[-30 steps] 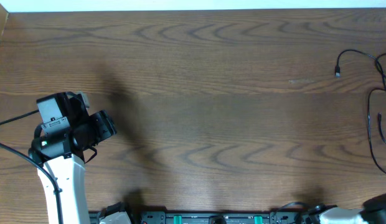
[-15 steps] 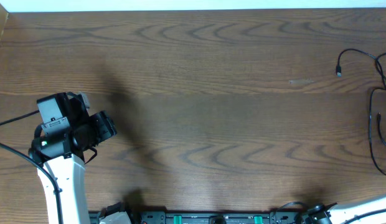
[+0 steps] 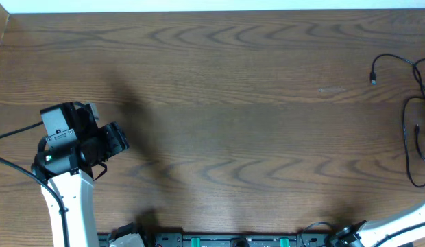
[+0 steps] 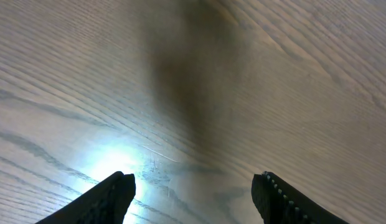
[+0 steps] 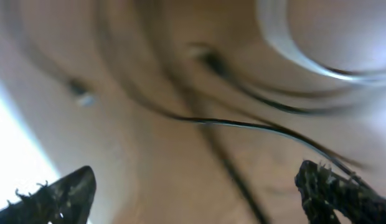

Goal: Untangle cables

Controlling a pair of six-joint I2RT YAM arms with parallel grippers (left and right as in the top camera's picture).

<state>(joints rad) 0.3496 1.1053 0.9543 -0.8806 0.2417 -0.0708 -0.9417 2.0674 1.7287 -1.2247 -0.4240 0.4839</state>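
Note:
The cables lie at the table's far right edge. A thin black cable [image 3: 407, 137] loops there, and its small plug end [image 3: 372, 79] points to the front. The blurred right wrist view shows black cable strands [image 5: 243, 124] and a white cable [image 5: 292, 50] on the wood. My right gripper [image 5: 196, 193] hangs above them, open, with nothing between its fingertips. Only a white link of the right arm [image 3: 404, 225] shows in the overhead view. My left gripper [image 3: 116, 140] is far off at the table's left. It is open over bare wood [image 4: 193, 193] and holds nothing.
The wooden table [image 3: 233, 123] stretches between the two arms. A black and green rail [image 3: 226, 241] runs along the front edge. The left arm's own black lead [image 3: 14, 130] trails off the left side.
The right arm at the bottom right has shifted, so a white link now shows where a dark part was. The black cable loop at the right edge has moved slightly. The left arm is still.

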